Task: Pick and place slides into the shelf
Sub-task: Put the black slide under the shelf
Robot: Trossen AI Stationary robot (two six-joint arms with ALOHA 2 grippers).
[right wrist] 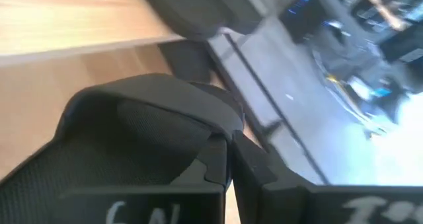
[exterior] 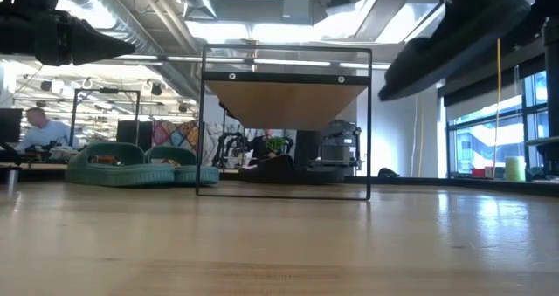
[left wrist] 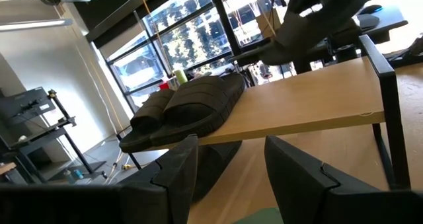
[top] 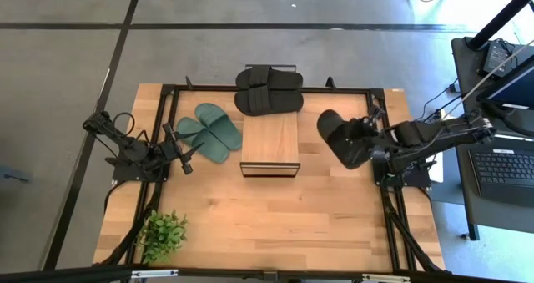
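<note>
- Right of the shelf (top: 270, 144), your right claw (top: 360, 143) is clenched on a black slide (top: 340, 138), gripping it by the strap; the right wrist view shows the fingers (right wrist: 213, 159) pinched tight together on the strap (right wrist: 142, 121).
- From the low camera, you see that held slide (exterior: 445, 41) hanging in the air, well above the desk (exterior: 279, 244) and off to the side of the shelf's plank top (exterior: 286, 99).
- At the far end of the shelf, a pair of black slides (top: 268, 90) lies side by side, partly over the far edge of the desk. Your left wrist camera shows them (left wrist: 188, 108) resting on the far end of the plank.
- Just left of the shelf, two dark green slides (top: 209, 131) lie flat on the desk, touching each other.
- Your left claw (top: 185, 154) waits just beside the green pair, on the left half of the desk, with its fingers (left wrist: 294, 168) released and apart, grasping nothing.
- Near the front left corner of the desk stands a small potted plant (top: 162, 234), well apart from the slides.
- Under the plank, the low view shows black footwear on the desk, seen within the thin black frame (exterior: 370, 126) itself.
</note>
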